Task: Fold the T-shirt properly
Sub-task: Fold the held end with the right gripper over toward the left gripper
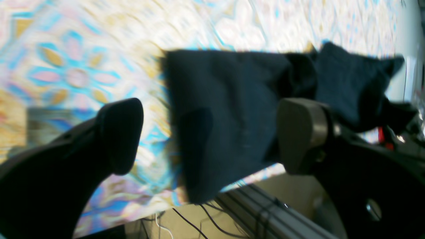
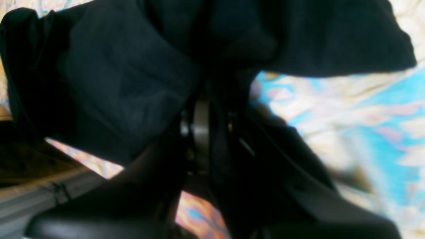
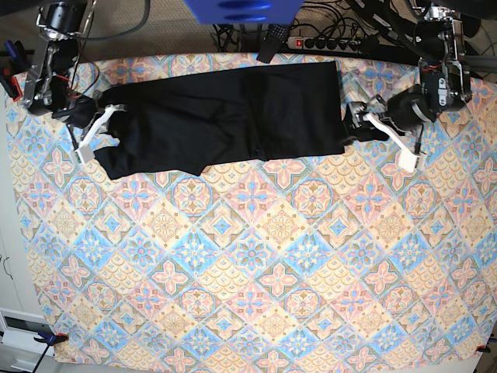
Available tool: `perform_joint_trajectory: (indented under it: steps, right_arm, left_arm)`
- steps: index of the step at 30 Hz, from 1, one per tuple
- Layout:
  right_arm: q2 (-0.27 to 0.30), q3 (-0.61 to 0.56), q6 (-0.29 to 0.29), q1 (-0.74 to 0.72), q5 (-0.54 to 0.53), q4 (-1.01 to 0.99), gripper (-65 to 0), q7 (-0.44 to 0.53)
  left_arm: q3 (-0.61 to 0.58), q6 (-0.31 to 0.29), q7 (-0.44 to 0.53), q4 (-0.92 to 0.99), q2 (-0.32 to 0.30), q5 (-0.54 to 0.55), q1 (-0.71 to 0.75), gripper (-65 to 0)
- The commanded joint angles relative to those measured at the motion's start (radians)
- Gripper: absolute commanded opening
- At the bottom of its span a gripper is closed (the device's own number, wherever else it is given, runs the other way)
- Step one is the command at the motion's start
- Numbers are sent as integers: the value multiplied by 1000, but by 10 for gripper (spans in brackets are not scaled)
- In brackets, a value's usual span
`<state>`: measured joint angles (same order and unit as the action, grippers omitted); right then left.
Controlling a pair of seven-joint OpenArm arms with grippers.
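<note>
The black T-shirt (image 3: pixel 225 116) lies as a long band across the far part of the table. In the base view my right gripper (image 3: pixel 103 124) is at the shirt's left end, shut on the fabric there. The right wrist view shows that cloth (image 2: pixel 126 76) bunched and draped over the right gripper (image 2: pixel 204 126), whose jaws are close together with fabric between them. At the shirt's right edge my left gripper (image 3: pixel 361 123) stands open. In the left wrist view its fingers (image 1: pixel 119 132) are wide apart, with the shirt's (image 1: pixel 225 113) straight edge lying between them, untouched.
A patterned blue, pink and yellow tablecloth (image 3: pixel 248 272) covers the table. A power strip (image 3: pixel 326 43) and cables run along the far edge. A metal rail (image 1: pixel 265 212) with loose wires lies just past the table edge by the left gripper.
</note>
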<state>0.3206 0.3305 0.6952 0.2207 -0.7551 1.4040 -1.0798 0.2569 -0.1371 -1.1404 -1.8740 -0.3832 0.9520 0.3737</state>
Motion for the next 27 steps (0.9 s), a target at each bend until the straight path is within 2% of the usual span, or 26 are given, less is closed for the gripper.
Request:
perform_joint_trajectory:
  steps: [1,8,10,13,16,18,20,27]
  right_arm:
    - [28,11,3,-20,-13,11,-605,20]
    - [68,11,3,-53,-13,24,-605,20]
    - [68,9,3,-48,-13,51,-605,5]
    - [68,5,3,-37,-13,125,-605,-27]
    - [67,0,3,19,-13,228,-605,-36]
    - [64,-37,3,50,-13,300,-605,-36]
    - [64,-97,3,65,-13,370,-605,-36]
    - [62,-318,3,65,-13,501,-605,-33]
  left_arm:
    - [8,-6,9,-16,-12,20,-3,-8]
    - [9,-6,3,-16,-12,20,5,-14]
    - [9,-6,3,-16,-13,20,21,-50]
    - [9,-6,3,-16,-15,17,29,-167]
    - [9,-6,3,-16,-17,17,49,-336]
    - [9,-6,3,-16,-15,14,51,-445]
    - [9,-6,6,-16,-15,14,64,-520]
    - [9,-5,7,-16,-13,12,81,-506]
